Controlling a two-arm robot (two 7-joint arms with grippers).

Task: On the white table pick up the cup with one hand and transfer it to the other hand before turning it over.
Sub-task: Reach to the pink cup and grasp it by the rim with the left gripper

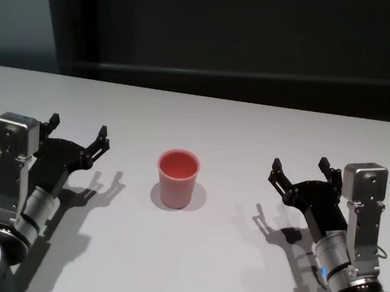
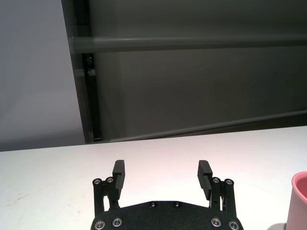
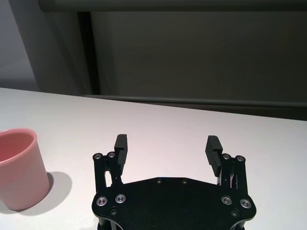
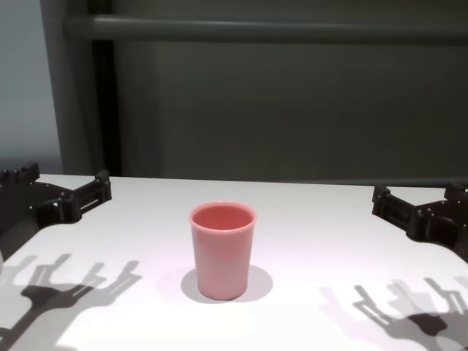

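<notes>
The salmon-pink cup (image 1: pixel 177 178) stands upright, mouth up, in the middle of the white table (image 1: pixel 204 126); it also shows in the chest view as the cup (image 4: pixel 221 249), at the edge of the left wrist view as the cup (image 2: pixel 299 201), and in the right wrist view as the cup (image 3: pixel 20 168). My left gripper (image 1: pixel 78 130) hovers open to the cup's left, well apart from it, with nothing between its fingers (image 2: pixel 119 173). To the cup's right my right gripper (image 1: pixel 299 168) is open too, its fingers (image 3: pixel 212 148) holding nothing.
A dark wall with a horizontal rail (image 4: pixel 278 29) rises behind the table's far edge. The grippers cast shadows (image 4: pixel 73 281) on the tabletop in front of them. Nothing else stands on the table.
</notes>
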